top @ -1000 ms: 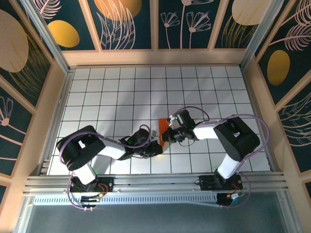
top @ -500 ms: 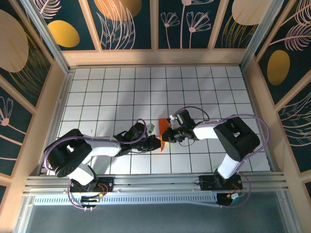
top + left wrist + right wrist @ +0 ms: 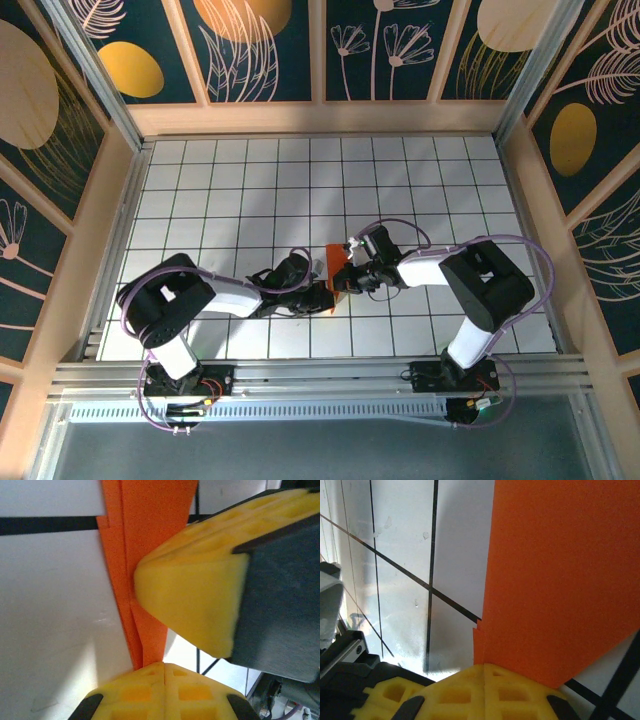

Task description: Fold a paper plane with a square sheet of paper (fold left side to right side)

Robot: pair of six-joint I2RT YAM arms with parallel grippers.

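On the tiles (image 3: 250, 200), folded orange paper (image 3: 336, 258).

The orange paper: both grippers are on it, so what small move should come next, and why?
Probably slide the shut left gripper along the folded edge of the orange paper to sharpen the crease, while the shut right gripper pins it. Layered edges show in the left wrist view, and both grippers touch the paper.

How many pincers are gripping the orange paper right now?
2. The left pincer is shut on the paper at its near end; the right pincer is shut on it from the right, close beside the left one.
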